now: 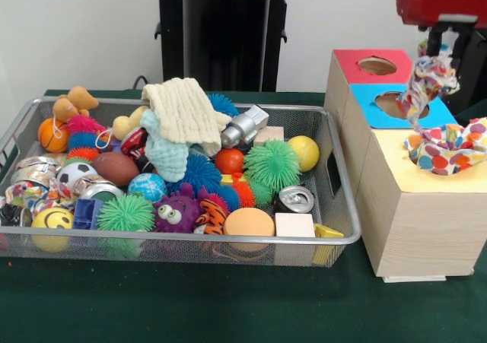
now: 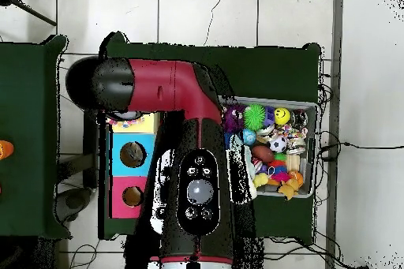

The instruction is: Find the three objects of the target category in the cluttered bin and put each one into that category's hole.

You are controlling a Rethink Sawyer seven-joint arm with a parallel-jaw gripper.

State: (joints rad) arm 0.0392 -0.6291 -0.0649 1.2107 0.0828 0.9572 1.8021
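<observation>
Jaws visible | spotted cloth (image 1: 430,80) hanging over yellow hole

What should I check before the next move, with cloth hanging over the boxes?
1. Patterned cloth hanging from the gripper down to the yellow top: not ok.
2. Grip on that cloth: ok; the cloth hangs from the jaws in the front view.
3. Polka-dot cloth at the yellow hole spills over the rim, not fully in: not ok.
4. Red top's hole unblocked: ok.
5. Cream cloth lies on top of the pile in the wire mesh bin, uncovered: ok.
</observation>
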